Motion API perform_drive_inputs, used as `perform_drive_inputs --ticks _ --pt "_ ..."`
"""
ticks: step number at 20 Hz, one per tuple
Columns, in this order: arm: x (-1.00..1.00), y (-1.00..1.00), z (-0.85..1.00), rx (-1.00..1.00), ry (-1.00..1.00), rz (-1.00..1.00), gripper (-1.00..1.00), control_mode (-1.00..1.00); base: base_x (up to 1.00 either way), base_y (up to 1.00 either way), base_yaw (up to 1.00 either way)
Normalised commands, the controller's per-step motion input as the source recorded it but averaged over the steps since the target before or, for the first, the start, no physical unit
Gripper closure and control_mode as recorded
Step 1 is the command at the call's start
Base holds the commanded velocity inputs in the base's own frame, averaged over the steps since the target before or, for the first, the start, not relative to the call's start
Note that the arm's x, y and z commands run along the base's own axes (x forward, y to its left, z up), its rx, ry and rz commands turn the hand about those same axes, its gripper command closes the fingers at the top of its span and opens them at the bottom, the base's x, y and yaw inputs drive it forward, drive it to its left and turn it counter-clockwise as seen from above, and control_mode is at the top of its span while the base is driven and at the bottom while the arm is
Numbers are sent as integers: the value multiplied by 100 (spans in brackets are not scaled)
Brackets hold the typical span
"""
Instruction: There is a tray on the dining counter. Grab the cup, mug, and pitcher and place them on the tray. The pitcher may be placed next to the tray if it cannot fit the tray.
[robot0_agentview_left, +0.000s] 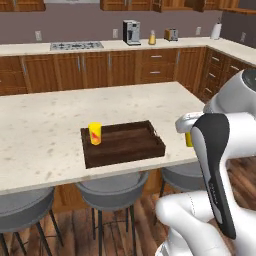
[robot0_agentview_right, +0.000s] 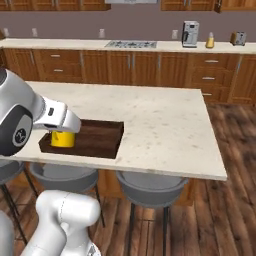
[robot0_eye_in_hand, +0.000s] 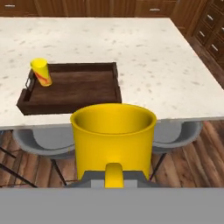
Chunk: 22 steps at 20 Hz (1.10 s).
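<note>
The short yellow mug (robot0_eye_in_hand: 113, 133) hangs in the air near the front edge of the dining counter (robot0_agentview_left: 45, 125), and my gripper (robot0_eye_in_hand: 113, 178) is shut on its handle. The mug also shows as a yellow patch behind my arm (robot0_agentview_left: 188, 139) and under my hand (robot0_agentview_right: 62, 139). On the counter lies the dark wooden tray (robot0_agentview_left: 131, 145) (robot0_agentview_right: 95, 137) (robot0_eye_in_hand: 83, 87). The tall yellow cup (robot0_agentview_left: 95, 133) (robot0_eye_in_hand: 41, 72) with its red mark stands upright in the tray's left end. The pitcher (robot0_agentview_left: 152, 37) (robot0_agentview_right: 210, 40) stands far off on the back counter beside the coffee machine.
Grey stools (robot0_agentview_left: 112, 187) (robot0_eye_in_hand: 43, 142) are tucked under the dining counter's near edge. The back counter carries a coffee machine (robot0_agentview_left: 131, 32), a toaster (robot0_agentview_left: 171, 34) and a cooktop (robot0_agentview_left: 76, 45). Wood floor lies right of the island (robot0_agentview_right: 235, 150).
</note>
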Motion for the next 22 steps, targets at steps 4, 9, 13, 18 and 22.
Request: perform_drive_inputs --ticks 4,9,13,18,22 --pt "0 0 0 0 0 0 100 100 16 65 -17" --pt "0 0 0 0 0 0 100 100 9 17 2" --pt "0 0 0 0 0 0 100 100 15 0 13" --pt "26 0 -33 0 5 19 100 -100 5 0 6" --pt "66 0 -44 3 6 47 100 -100 0 0 0"
